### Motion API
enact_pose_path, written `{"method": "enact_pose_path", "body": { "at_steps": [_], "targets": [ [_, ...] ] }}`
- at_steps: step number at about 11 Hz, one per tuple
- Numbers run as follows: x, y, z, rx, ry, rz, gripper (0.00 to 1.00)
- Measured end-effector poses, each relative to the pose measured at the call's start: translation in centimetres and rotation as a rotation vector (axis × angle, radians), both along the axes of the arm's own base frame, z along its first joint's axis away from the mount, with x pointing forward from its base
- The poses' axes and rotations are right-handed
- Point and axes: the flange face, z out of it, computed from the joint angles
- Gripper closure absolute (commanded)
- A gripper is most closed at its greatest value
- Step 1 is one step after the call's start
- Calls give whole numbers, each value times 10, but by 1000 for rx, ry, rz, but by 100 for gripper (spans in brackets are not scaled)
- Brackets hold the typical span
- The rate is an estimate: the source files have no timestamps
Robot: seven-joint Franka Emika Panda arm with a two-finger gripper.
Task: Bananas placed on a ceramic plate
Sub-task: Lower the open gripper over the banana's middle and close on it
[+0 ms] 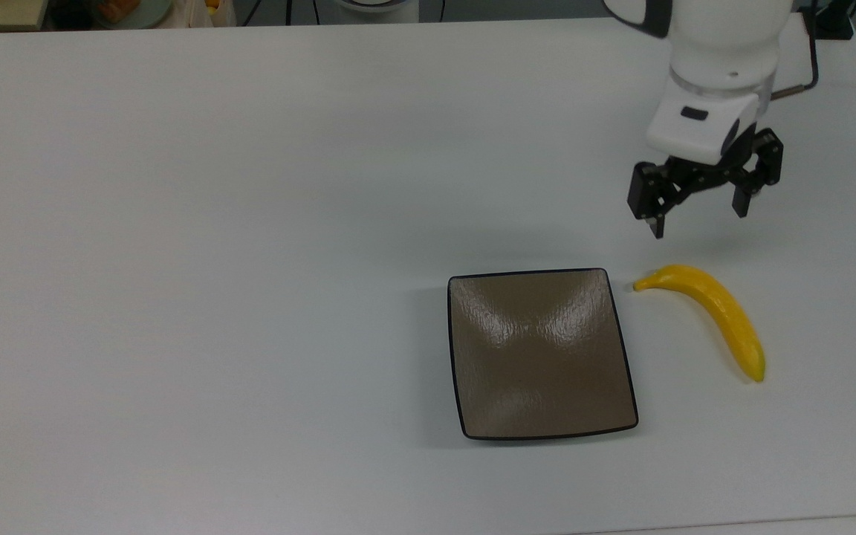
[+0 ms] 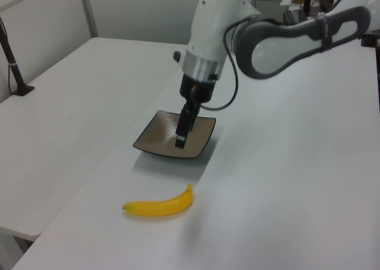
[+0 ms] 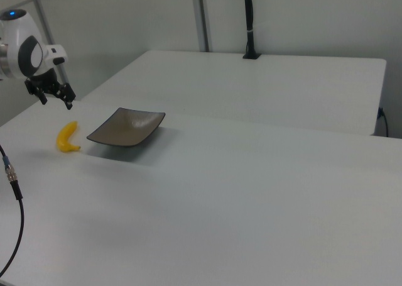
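1. State: gripper (image 1: pixel 698 219) hangs in the upper right of the top view, fingers spread wide and holding nothing, well above the table (image 1: pixel 250 223).
2. Banana (image 1: pixel 710 308) lies flat on the table at the right of the top view, just beside the plate's right edge, not touching it. Stem tip points at the plate's upper right corner; the other end trails toward the lower right.
3. Plate (image 1: pixel 543 353) sits bottom centre-right in the top view and has nothing on it.
4. Step in hand, by my read: line up over the banana, then descend. The gripper is above the stem end in the frame, not over the middle.
5. Move down-frame toward the thick middle of the curve; gripping near the stem would likely let the banana swing.
6. Turn the wrist so the fingers straddle it across its width, not along its length.
7. Keep them open until they sit either side of the banana, close to the table.
8. Smooth skin may slip, so close firmly and lift straight.
9. Left view: the gripper (image 2: pixel 181 140) overlaps the plate there, which looks like line of sight only.
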Motion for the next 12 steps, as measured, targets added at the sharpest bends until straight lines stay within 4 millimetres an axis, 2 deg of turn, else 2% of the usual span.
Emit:
{"method": "enact_pose_path", "body": {
  "at_steps": [4,8,12],
  "targets": [
    [-7,44,-69,-65,-38,11,0],
    [-3,57,-103,-44,-67,22,0],
    [-6,74,-136,-45,-124,59,0]
  ]
}}
